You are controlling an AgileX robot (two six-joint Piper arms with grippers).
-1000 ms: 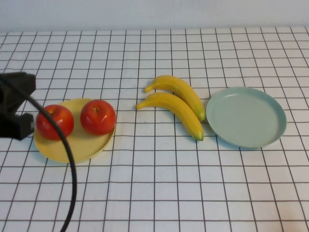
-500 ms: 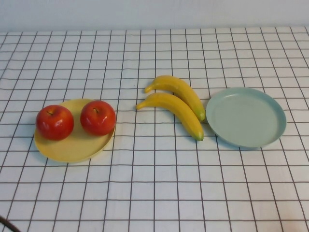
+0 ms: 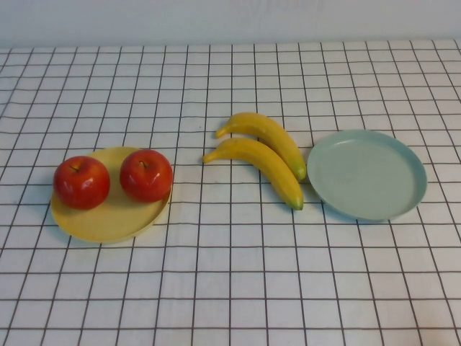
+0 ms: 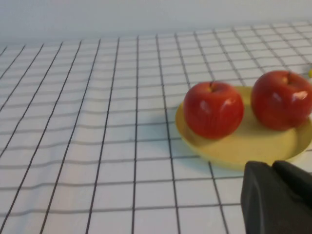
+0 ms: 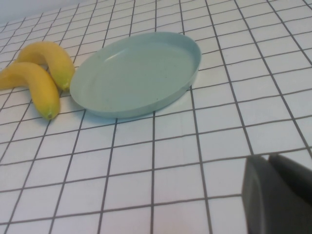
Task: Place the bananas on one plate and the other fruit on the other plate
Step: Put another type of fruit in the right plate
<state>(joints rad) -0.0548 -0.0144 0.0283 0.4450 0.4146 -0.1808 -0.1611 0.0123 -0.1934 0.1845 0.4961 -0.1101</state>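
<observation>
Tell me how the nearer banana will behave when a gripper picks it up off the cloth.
The nearer banana looks smooth and glossy, so it may slip in a narrow pinch. Its long curve suggests it could swing or tilt if grasped off-centre. It touches the farther banana, which will probably get nudged. Both grippers, left gripper and right gripper, are shut and pulled back.

You see two glossy red apples (image 3: 114, 178) on a pale yellow plate (image 3: 108, 220), two yellow bananas (image 3: 263, 153), a blue-green plate (image 3: 367, 174), and a white tabletop (image 3: 230, 288) gridded black.
</observation>
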